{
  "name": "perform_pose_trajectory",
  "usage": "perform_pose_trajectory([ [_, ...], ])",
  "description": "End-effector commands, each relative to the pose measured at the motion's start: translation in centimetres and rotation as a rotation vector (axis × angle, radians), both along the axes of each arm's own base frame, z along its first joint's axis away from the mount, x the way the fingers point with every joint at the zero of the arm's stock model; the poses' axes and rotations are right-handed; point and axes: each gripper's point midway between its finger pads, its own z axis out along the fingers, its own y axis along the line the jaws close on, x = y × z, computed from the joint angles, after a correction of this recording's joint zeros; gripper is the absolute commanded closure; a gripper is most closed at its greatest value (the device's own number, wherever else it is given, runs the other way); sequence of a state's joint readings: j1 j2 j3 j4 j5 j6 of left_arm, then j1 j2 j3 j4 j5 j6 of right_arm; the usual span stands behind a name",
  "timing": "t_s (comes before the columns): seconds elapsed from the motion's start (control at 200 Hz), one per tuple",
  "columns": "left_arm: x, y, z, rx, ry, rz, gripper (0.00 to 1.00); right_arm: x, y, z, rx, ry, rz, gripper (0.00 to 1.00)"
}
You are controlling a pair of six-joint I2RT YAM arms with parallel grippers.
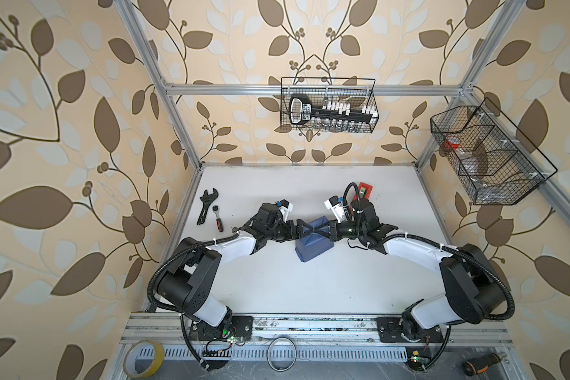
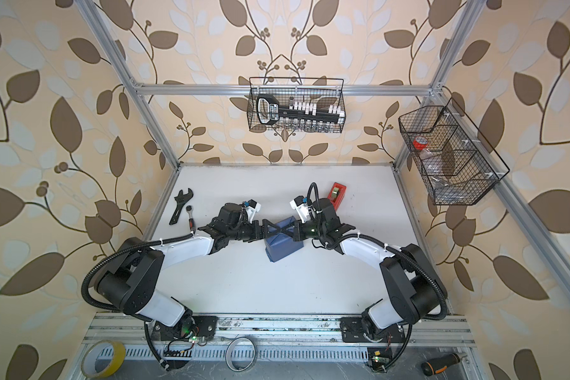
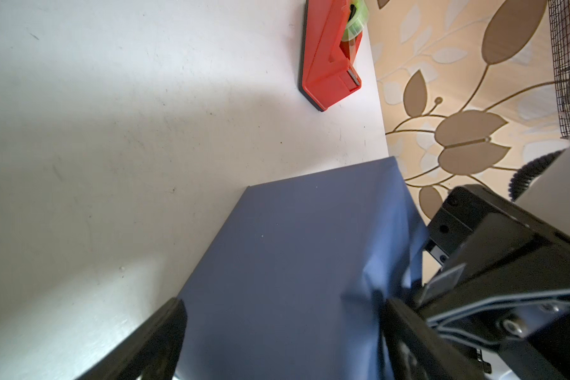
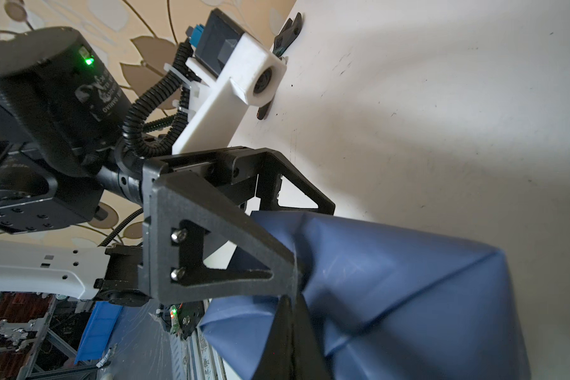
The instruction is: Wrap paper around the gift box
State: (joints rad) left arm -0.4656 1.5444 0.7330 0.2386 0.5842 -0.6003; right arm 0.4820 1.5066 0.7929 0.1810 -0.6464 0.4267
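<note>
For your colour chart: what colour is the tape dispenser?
The tape dispenser is red; clearest in left wrist view.

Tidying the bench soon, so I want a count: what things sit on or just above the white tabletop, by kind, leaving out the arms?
Wrenches: 2 (adjustable wrench, ratchet wrench)
Red tape dispenser: 1
Parcel in blue paper: 1
Total: 4

The paper (image 1: 313, 250) sat mid-tabletop (image 1: 310, 289). A wrench (image 1: 205, 205) and ratchet (image 1: 218, 218) lay by its left edge, a dispenser (image 2: 338, 194) toward the far edge.
</note>
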Motion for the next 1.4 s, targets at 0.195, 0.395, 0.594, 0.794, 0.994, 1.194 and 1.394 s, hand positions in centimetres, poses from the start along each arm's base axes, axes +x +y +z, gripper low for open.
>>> perform_pose_trajectory([
  [0.195,-3.1,1.8,-5.7,0.178,0.156,-0.012,0.07,-0.7,-2.2,-4.6,-0.212,-0.034,0.001,1.00],
  [0.395,-2.9,1.6,-5.0,0.160,0.144,-0.007,0.06,-0.5,-2.7,-5.5,-0.252,-0.032,-0.022,1.00],
  [0.594,-2.2,1.3,-3.5,0.129,0.111,0.008,0.06,-0.8,-2.8,-6.3,-0.227,0.029,-0.032,0.98],
  [0.794,-1.8,1.1,-3.0,0.118,0.102,0.018,0.06,-0.9,-2.6,-5.6,-0.196,0.056,-0.044,0.92],
  [0.994,-1.9,1.1,-3.4,0.124,0.106,0.011,0.06,0.1,-2.3,-4.3,-0.210,0.010,-0.047,0.84],
  [1.194,-2.1,1.1,-3.7,0.126,0.112,0.003,0.07,1.0,-2.1,-3.6,-0.232,-0.014,-0.050,0.80],
  [1.394,-2.2,1.0,-3.6,0.128,0.109,-0.003,0.07,1.7,-1.9,-3.4,-0.242,-0.022,-0.051,0.78],
])
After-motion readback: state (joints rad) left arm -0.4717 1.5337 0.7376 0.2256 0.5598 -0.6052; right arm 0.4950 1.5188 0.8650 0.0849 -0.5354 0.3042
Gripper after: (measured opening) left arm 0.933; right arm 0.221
